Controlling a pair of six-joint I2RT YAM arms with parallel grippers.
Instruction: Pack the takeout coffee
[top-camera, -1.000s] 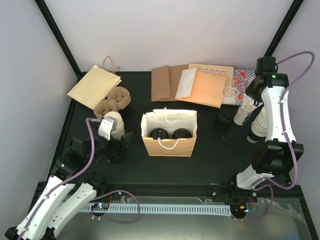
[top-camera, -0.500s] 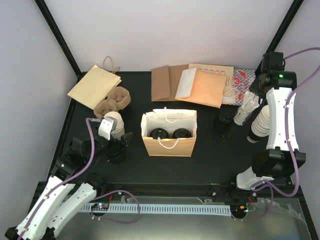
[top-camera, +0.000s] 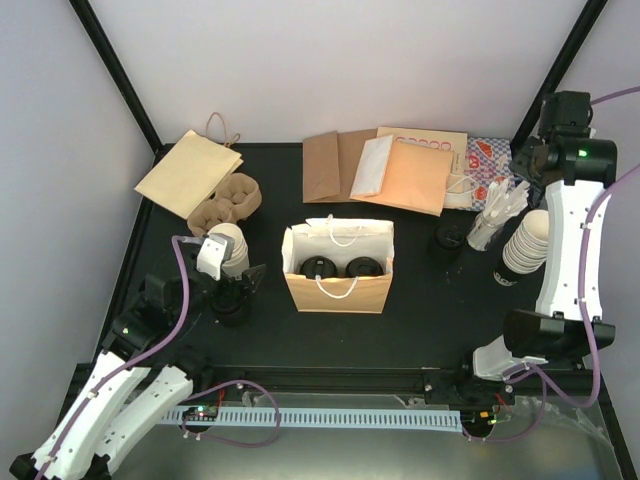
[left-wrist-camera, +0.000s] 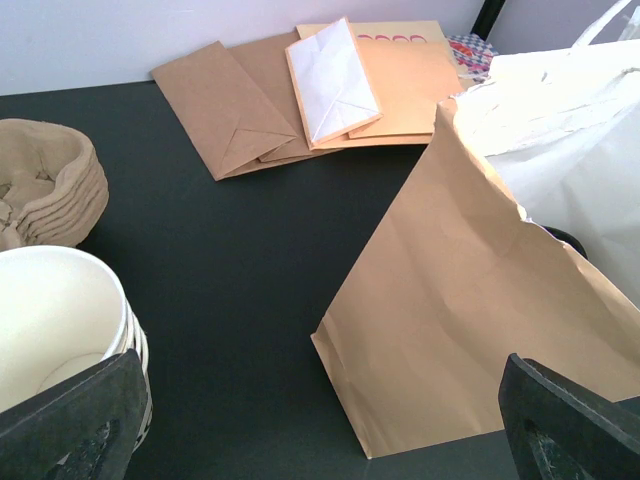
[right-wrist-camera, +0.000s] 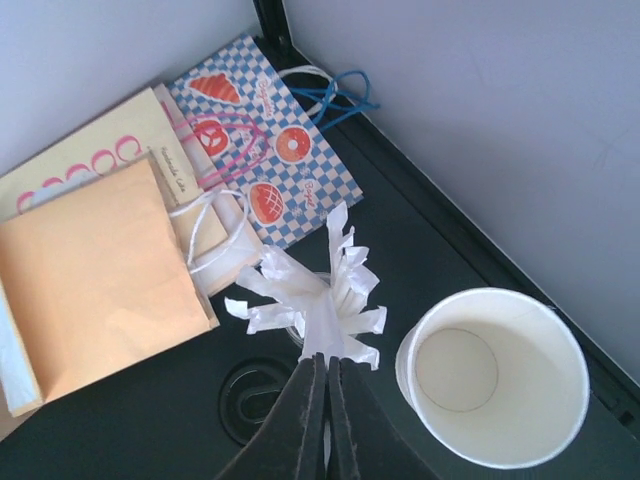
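Note:
The takeout coffee stands inside the upright brown paper bag (top-camera: 338, 293): two black lids (top-camera: 318, 267) (top-camera: 362, 267) show side by side through its open top. My left gripper (top-camera: 243, 285) hovers open just left of the bag (left-wrist-camera: 480, 320), with nothing between its fingers (left-wrist-camera: 70, 425). Far from the bag, at the back right, my right gripper (top-camera: 520, 178) is raised and shut on a white paper-wrapped straw (right-wrist-camera: 326, 325). It holds that straw above the bunch of wrapped straws (right-wrist-camera: 300, 285) in their holder. The coffee cups themselves are hidden in both wrist views.
A stack of lidless cups (top-camera: 525, 245) and a loose black lid (top-camera: 447, 240) sit beside the straws. Flat paper bags (top-camera: 400, 170) lie along the back edge, and another (top-camera: 188, 172) lies at the back left. Pulp carrier trays (top-camera: 225, 200) and a second cup stack (top-camera: 228, 245) stand by my left gripper.
My right arm has swung up and toward the back right corner, uncovering the straw bunch and the cup stack. The left arm and the bag have not moved.

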